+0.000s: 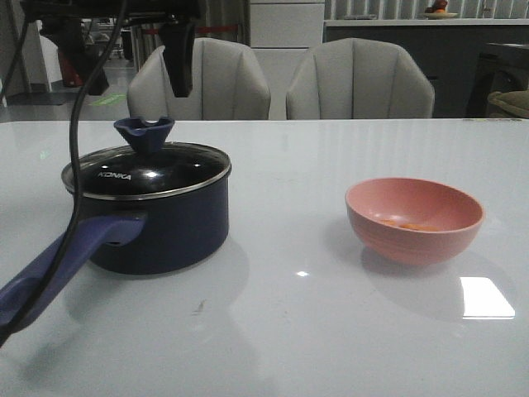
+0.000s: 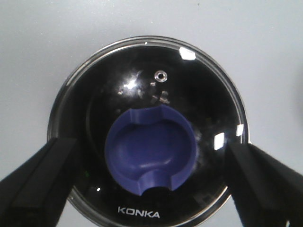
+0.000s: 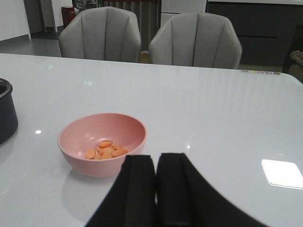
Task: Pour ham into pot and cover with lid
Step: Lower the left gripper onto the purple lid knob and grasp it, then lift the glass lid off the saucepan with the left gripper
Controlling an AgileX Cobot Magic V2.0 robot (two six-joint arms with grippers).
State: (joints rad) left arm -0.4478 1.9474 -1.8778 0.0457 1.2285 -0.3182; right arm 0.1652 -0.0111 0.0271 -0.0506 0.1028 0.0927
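The dark navy pot [image 1: 169,231] stands at the left of the table, its long handle [image 1: 58,265] pointing toward the front left. The glass lid [image 1: 165,172] rests on it, blue knob [image 1: 144,132] upward. My left gripper [image 1: 132,70] hangs open above the knob. In the left wrist view its fingers [image 2: 42,179] stand wide on either side of the lid [image 2: 156,92] and touch nothing. The ham [image 1: 403,223] lies in a pink bowl [image 1: 413,246] at the right. My right gripper [image 3: 156,163] is shut and empty, just short of the bowl [image 3: 94,166] with the ham [image 3: 106,149].
A black cable [image 1: 74,165] hangs from the left arm across the pot and its handle. Two grey chairs [image 1: 359,78] stand behind the table's far edge. The pot's side [image 3: 5,116] shows at the border of the right wrist view.
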